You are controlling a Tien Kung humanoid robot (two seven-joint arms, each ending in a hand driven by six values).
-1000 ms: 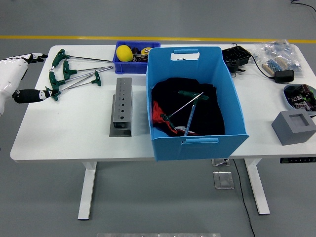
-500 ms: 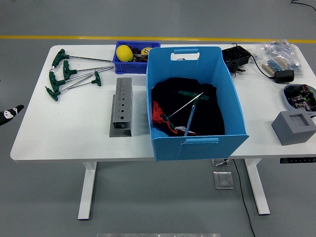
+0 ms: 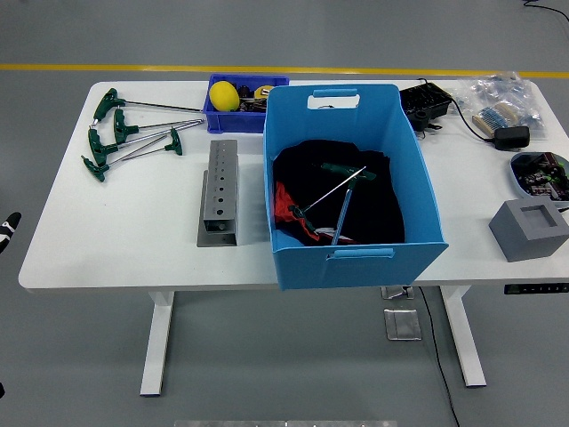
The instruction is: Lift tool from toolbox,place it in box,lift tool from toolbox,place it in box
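**Tools in the blue box, more on the bench**

Here's the white bench (image 3: pixel 133 236), smooth and flat on white legs. At centre sits the big blue plastic box (image 3: pixel 351 258), straight-walled with slot handles, lined with crumpled black cloth (image 3: pixel 382 209). Two T-handle tools lie in it: one with a green grip (image 3: pixel 348 172) and thin steel shaft, and a blue-shafted one (image 3: pixel 341 216) crossing it.

At 9 o'clock from the box stands the grey metal tool rack (image 3: pixel 219 190), a drilled rectangular block. At 10 o'clock, a loose fan of green-handled T-wrenches (image 3: pixel 116 138) lies on the bench, long shafts pointing toward the box. Touching the box's far-left corner is a small dark-blue bin (image 3: pixel 236 117) holding a yellow rounded object (image 3: pixel 224 95).

At 3 o'clock, a grey foam block (image 3: pixel 528 229) with a square recess.

The left hand (image 3: pixel 8 222) shows only a black tip at the frame's left edge; I cannot tell how its fingers stand.
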